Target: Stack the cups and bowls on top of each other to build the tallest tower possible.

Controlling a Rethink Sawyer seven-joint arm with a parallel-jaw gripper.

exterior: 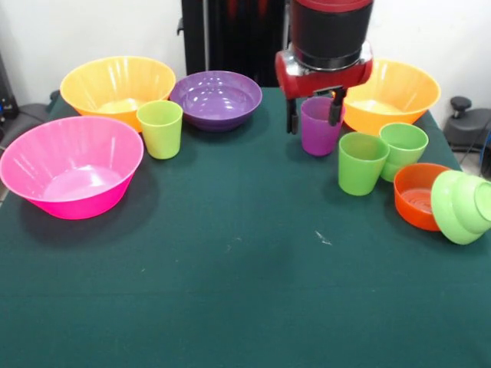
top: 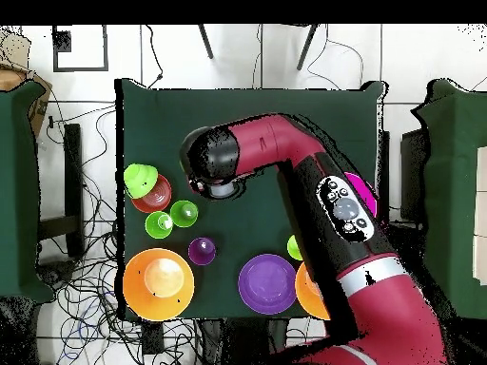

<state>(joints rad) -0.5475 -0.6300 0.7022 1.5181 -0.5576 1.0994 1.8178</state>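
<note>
Robot gripper (exterior: 314, 113) poised near a small translucent purple plastic cup (exterior: 318, 129) at the far side of a green-clothed table (exterior: 230, 291).

The purple cup stands upright, apart from its neighbours. It looks light, stiff and smooth-walled, so likely slippery; squeezing across its tapered sides just below the rim seems the safest hold. The two dark fingers are open and higher than the rim, not touching it. Just beside it stand two green plastic tumblers (exterior: 360, 162), then a small orange bowl (exterior: 418, 195) with a green piece tipped against it. A big orange-yellow bowl (exterior: 391, 93) sits close behind. The purple bowl (exterior: 216, 98) and the table's centre offer open room.
</note>
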